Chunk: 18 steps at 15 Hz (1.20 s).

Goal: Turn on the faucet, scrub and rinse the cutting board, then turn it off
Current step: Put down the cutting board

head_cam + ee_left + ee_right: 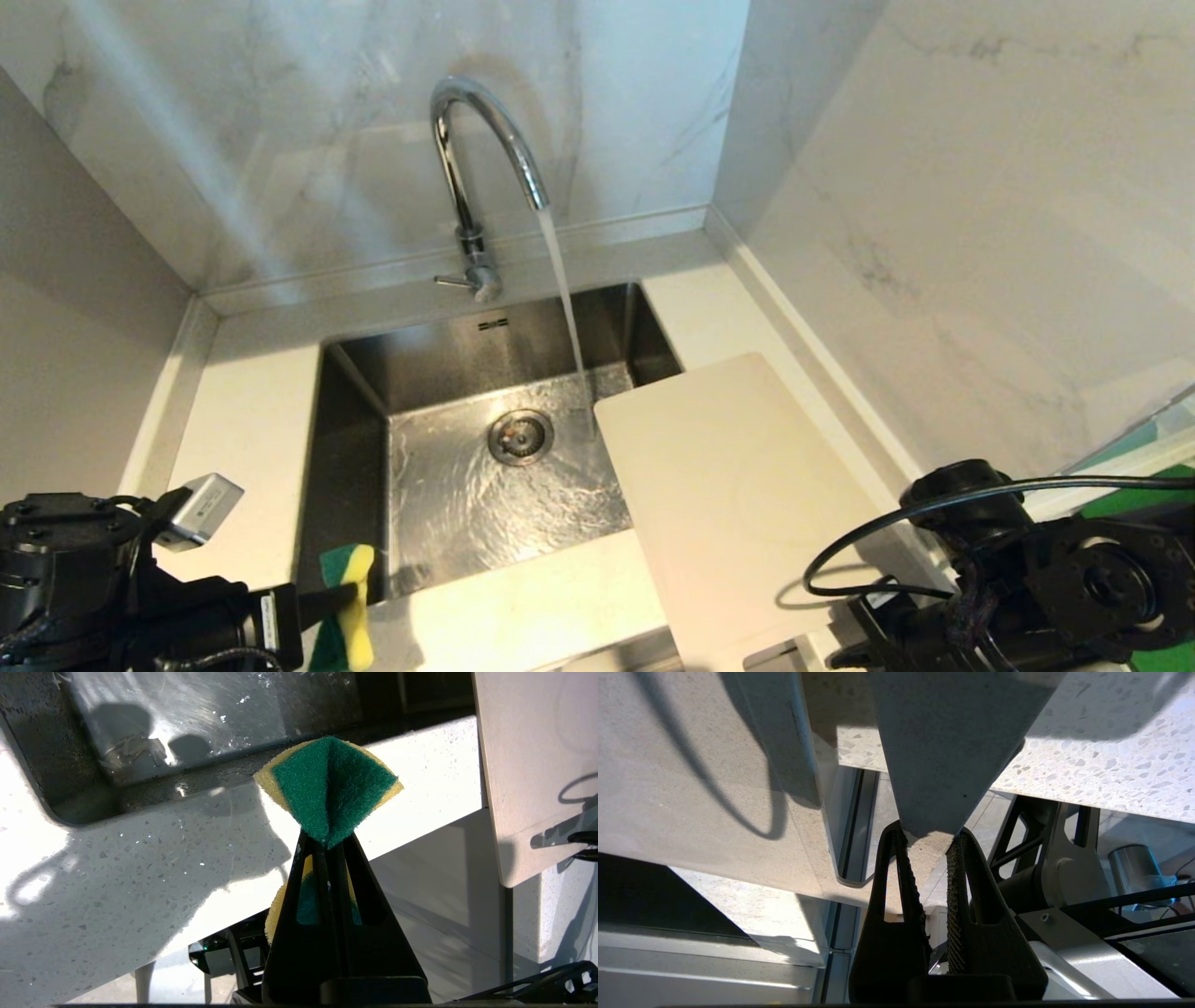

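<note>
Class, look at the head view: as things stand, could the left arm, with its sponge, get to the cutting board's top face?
Probably yes. The left gripper grips the sponge above the counter's front edge; only the counter's front strip lies between it and the cutting board.

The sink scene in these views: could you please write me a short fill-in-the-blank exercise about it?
1. Water runs from the faucet into the ____.
2. The left tool is shut on a green and yellow ____.
3. The right tool grips the edge of the ____ board.
4. The board lies to the ____ of the drain in the head view.

Missing words: sink; sponge; cutting; right
</note>
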### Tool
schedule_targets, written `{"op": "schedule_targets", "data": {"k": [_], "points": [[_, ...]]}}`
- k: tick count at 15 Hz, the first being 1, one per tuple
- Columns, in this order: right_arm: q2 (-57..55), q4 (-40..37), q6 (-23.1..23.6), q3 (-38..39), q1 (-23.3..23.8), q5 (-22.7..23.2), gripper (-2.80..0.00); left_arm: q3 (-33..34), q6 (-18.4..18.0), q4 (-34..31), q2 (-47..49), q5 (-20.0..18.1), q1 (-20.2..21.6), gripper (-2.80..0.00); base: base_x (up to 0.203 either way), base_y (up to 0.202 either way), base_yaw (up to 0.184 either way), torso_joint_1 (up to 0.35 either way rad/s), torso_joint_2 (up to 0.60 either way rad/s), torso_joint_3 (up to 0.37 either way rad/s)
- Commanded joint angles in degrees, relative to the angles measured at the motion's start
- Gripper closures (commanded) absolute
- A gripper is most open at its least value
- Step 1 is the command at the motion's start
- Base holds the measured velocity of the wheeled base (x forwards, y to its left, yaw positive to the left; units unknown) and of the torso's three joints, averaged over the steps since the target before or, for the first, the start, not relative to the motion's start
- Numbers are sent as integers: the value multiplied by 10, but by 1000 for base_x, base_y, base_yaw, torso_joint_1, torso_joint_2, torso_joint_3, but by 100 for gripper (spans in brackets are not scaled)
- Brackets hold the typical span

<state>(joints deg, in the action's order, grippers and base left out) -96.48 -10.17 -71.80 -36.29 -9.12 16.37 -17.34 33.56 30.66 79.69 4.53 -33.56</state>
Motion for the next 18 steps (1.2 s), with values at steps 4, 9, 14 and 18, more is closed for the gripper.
{"op": "schedule_targets", "data": {"k": [4, 9, 14, 18], "points": [[-28, 0, 7, 5, 7, 3, 0, 1, 2, 2, 1, 0, 0, 0, 0, 0, 0, 0, 0, 0], [-25, 0, 7, 5, 7, 3, 0, 1, 2, 2, 0, 0, 0, 0, 0, 0, 0, 0, 0, 0], [-17, 0, 7, 5, 10, 4, -280, 0, 2, 2, 1, -1, -1, 0, 0, 0, 0, 0, 0, 0], [18, -1, 24, 10, 10, 24, -280, 1, 2, 2, 0, -1, -1, 0, 0, 0, 0, 0, 0, 0]]}}
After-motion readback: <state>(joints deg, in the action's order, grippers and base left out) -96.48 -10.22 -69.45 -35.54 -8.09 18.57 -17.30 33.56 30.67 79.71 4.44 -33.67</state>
